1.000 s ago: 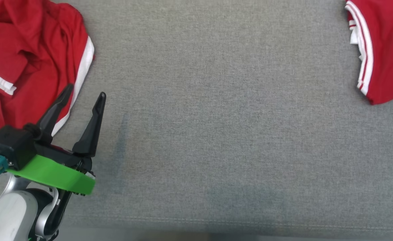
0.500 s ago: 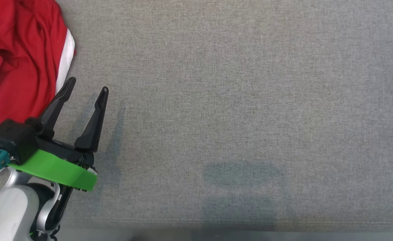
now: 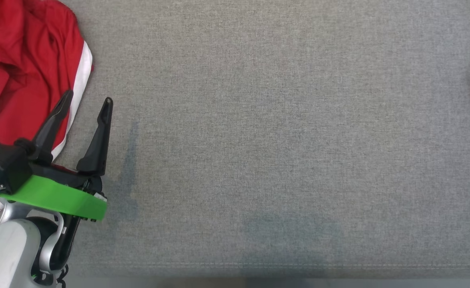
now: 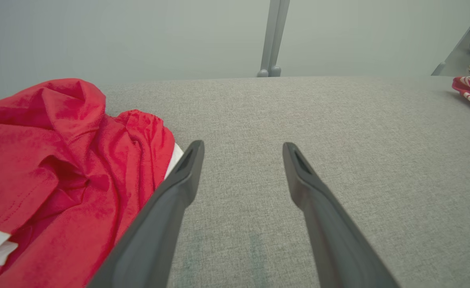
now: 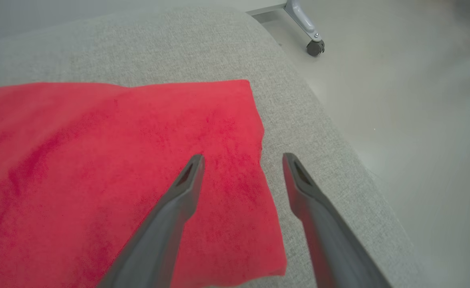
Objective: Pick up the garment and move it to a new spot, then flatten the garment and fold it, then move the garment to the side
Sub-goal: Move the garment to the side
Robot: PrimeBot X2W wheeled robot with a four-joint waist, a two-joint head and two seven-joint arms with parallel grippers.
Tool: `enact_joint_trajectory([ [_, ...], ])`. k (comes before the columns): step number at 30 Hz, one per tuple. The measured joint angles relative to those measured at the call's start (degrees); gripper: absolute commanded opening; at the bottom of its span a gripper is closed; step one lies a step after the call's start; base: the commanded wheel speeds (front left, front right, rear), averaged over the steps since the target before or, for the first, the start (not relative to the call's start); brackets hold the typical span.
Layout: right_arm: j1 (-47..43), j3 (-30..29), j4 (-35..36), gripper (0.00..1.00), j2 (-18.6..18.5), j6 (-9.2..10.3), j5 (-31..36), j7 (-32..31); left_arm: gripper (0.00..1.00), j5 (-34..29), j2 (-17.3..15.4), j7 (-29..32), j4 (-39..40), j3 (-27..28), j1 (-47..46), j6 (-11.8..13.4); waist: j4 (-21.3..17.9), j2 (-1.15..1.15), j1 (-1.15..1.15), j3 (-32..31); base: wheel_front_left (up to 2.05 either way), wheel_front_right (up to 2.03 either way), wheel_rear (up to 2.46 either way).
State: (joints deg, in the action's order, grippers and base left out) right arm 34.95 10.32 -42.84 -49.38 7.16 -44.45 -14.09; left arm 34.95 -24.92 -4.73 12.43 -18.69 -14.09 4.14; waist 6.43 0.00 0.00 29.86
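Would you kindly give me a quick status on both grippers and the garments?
Left gripper open, empty, at crumpled red garment edge. Right gripper open above flat red garment, near edge of grey surface. Nothing in the way.

Folded garment (image 5: 99, 160) red; crumpled garment (image 3: 23, 68) red, white stripes; surface (image 3: 259, 140) grey.
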Motion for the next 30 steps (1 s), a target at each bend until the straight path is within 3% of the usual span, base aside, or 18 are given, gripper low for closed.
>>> enact_joint_trajectory([
  [9,1.4,-0.5,10.5,1.00,3.1,0.00,4.0,17.5,1.00,0.2,2.3,-3.7,-4.6,1.0,0.4,0.2,-1.2,0.00,0.00,-4.6,0.00,0.00,0.00],
  [14,-0.1,1.2,16.4,1.00,7.2,0.00,5.7,23.3,1.00,0.1,2.3,-5.1,-7.9,1.8,3.0,0.7,-1.8,0.00,0.00,-8.2,0.00,0.00,0.00],
  [23,-13.8,5.6,20.3,1.00,19.3,0.01,7.8,28.2,1.00,0.0,2.5,-7.4,-13.4,2.1,7.8,0.9,-3.7,0.00,0.00,-16.0,0.00,0.00,0.00],
  [30,-23.4,9.8,19.9,1.00,25.0,0.01,13.4,28.2,1.00,-0.6,2.7,-8.0,-16.6,2.0,12.2,1.1,-5.6,0.00,0.00,-21.6,0.00,0.00,0.00],
])
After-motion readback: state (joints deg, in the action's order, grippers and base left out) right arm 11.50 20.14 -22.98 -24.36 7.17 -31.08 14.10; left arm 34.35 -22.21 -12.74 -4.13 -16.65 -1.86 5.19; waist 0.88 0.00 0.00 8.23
